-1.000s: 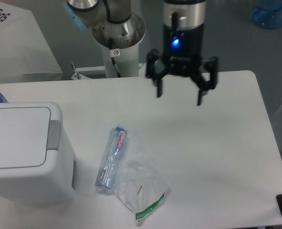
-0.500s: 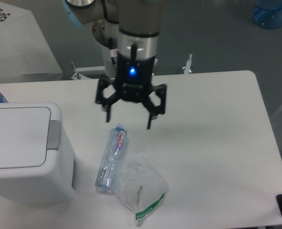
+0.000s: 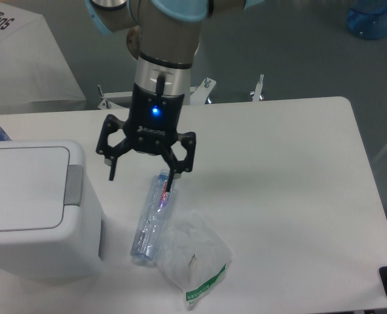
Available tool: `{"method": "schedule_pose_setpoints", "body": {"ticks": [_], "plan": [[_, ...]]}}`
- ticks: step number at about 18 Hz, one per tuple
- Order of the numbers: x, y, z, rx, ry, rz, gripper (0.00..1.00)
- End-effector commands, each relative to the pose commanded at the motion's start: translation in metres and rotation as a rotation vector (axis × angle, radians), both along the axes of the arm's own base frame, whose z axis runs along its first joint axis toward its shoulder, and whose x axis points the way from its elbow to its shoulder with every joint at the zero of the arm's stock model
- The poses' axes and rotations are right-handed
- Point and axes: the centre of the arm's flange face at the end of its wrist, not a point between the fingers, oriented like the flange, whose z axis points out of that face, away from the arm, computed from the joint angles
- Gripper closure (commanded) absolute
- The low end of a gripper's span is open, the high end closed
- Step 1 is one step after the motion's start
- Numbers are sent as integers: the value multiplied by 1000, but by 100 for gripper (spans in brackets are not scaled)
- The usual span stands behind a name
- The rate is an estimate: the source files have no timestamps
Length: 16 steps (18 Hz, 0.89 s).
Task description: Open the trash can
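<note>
The trash can (image 3: 29,209) is a large boxy white bin at the left edge of the table. Its flat white lid (image 3: 23,188) lies closed, with the grey push tab (image 3: 74,186) on its right side. My gripper (image 3: 141,176) is open and empty, fingers spread wide and pointing down. It hangs above the table just right of the push tab, over the top end of a clear plastic bottle (image 3: 152,219).
The clear bottle lies on the table right of the can. A clear plastic bag with green print (image 3: 193,258) lies beside it. A white cloth-covered object (image 3: 23,59) stands at back left, and a blue water jug (image 3: 375,16) at back right.
My gripper has swept from the back right of the table leftward and toward the front, ending close to the trash can's push tab. It stayed open throughout.
</note>
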Motion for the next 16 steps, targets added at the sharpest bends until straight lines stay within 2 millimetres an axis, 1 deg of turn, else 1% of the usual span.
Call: {"method": "schedule_pose_setpoints", "body": {"ticks": [1,4,7,16], "plan": [[5,4,-1,3,-9,-9,0],[8,6,-10,-3,-32,8,0],[16,9,-13,-1,-37,8,0],[17,10,-17,-7,-46,10,0]]}}
